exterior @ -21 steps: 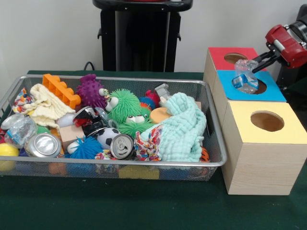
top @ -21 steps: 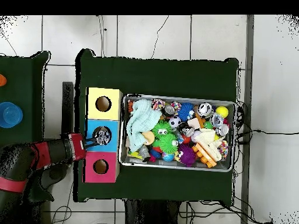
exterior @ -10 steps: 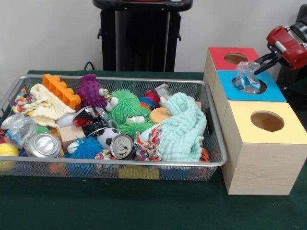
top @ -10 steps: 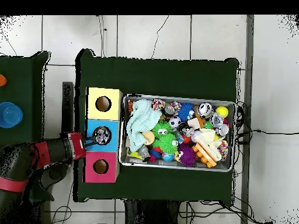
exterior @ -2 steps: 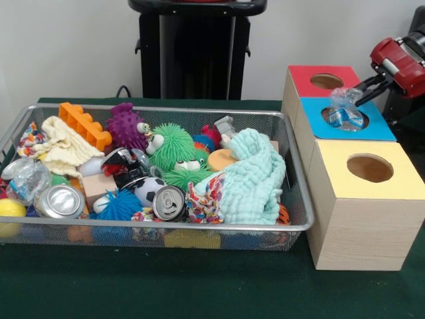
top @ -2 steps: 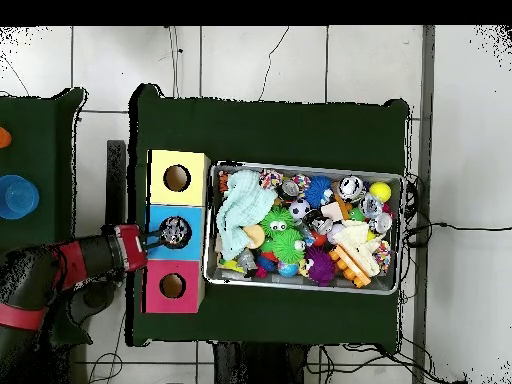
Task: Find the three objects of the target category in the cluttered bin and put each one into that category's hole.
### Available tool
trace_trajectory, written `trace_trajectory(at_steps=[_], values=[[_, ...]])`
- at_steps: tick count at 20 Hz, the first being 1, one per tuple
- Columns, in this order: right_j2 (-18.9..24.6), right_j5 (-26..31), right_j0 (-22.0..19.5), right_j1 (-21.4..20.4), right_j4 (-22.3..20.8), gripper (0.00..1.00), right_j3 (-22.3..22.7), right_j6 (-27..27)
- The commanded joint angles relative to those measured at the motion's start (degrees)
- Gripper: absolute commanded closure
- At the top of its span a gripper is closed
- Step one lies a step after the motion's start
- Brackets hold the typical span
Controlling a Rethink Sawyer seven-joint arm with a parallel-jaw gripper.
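Jaws closed on a crumpled plastic bottle (exterior @ -2 steps: 343, 110) sunk partway into the blue box (exterior @ -2 steps: 378, 126) hole, wire bin (exterior @ -2 steps: 292, 199) crammed

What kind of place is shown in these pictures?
Probably a robotics lab set up for sorting trials: a green cloth-covered table holds a wire mesh bin crammed with toys, beside three wooden boxes with coloured, holed tops, and a red robot arm works there.
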Motion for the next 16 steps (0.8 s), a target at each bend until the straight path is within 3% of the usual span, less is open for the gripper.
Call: trace_trajectory(at_steps=[1, 16], values=[[3.2, -3.6, -1.1, 1.5, 3.7, 0.0, -0.5, 19.5], [4.4, -6.1, -1.1, 0.2, 3.5, 0.0, 0.8, 17.4]])
